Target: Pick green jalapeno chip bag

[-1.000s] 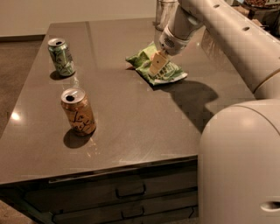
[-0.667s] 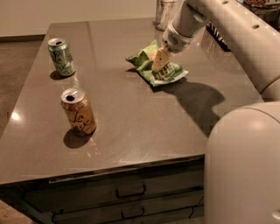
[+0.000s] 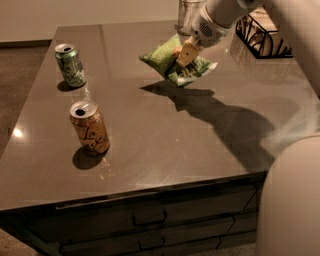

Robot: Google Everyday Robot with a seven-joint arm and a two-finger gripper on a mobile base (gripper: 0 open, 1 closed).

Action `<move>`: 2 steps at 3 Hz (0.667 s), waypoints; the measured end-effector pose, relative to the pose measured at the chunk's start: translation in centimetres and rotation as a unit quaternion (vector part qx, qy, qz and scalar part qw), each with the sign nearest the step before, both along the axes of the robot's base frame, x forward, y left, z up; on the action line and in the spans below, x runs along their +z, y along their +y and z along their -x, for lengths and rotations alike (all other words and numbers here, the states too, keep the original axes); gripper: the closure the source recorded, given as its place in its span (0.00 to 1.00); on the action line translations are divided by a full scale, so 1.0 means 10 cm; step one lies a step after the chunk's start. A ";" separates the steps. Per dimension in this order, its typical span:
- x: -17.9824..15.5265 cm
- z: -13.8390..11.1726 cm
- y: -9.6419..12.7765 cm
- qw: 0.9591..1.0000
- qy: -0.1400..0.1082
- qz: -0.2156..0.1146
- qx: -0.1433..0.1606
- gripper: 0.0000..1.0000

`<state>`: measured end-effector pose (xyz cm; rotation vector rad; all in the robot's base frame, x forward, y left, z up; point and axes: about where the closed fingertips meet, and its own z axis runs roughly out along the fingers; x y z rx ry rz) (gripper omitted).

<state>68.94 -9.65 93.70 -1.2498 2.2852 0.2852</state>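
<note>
The green jalapeno chip bag [image 3: 170, 62] is a crinkled light-green foil bag. It hangs in the air above the far middle of the brown table [image 3: 165, 145], with its shadow on the tabletop below it. My gripper [image 3: 184, 56] comes in from the upper right and is shut on the bag's middle, its tan fingers [image 3: 187, 51] pinching the foil. The white arm runs up and to the right out of view.
A green soda can [image 3: 70, 65] stands at the far left of the table. An orange-brown can [image 3: 90, 127] stands nearer, left of centre. A clear glass jar [image 3: 189, 14] and a black wire basket [image 3: 262, 35] stand at the far right. Drawers run under the front edge.
The bag lay on the table under my gripper; now it is lifted off the surface in my grip, and the arm has risen.
</note>
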 end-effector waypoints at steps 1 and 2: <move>0.31 0.18 0.09 0.999 -0.022 -0.008 0.039 1.00; 0.31 0.18 0.09 0.999 -0.022 -0.008 0.039 1.00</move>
